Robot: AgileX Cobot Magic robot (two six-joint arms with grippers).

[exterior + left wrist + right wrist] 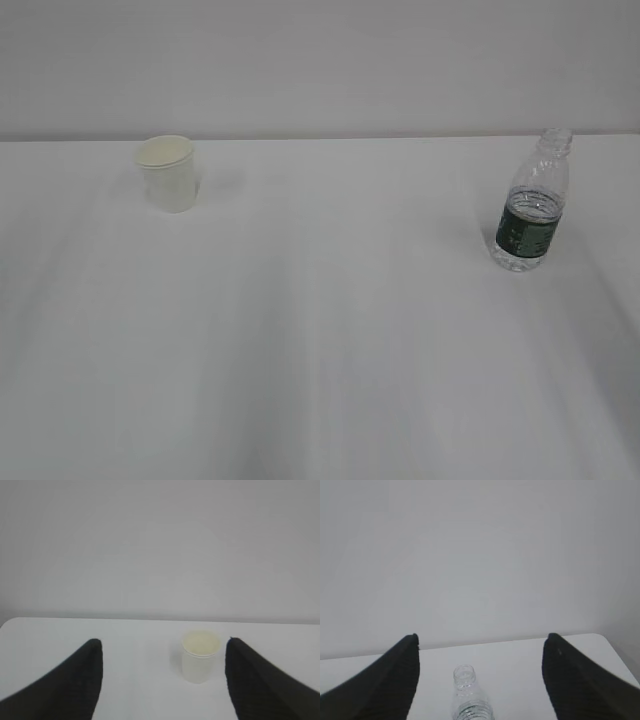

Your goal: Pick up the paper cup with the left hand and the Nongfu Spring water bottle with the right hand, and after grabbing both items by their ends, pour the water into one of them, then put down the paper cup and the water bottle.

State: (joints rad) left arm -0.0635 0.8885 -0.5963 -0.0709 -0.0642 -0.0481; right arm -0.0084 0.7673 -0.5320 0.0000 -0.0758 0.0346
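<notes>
In the exterior view a white table (320, 350) runs back to a pale wall. The paper cup (168, 173) stands upright at the far left, its mouth up. The water bottle (533, 205) stands upright at the far right, uncapped, with a dark green label around its middle and clear water (520, 255) visible in it. The two are well apart, and no arm shows here.

In the left wrist view the left gripper (162, 647) has its two black fingers (75, 680) spread wide, holding nothing. The cup (200, 656) stands on the table beyond them, nearer the right finger, touching neither.

In the right wrist view the right gripper (480, 642) also has its fingers (572, 677) wide apart and empty. The bottle's open neck (465, 677) rises at the bottom edge, nearer the left finger, touching neither.
</notes>
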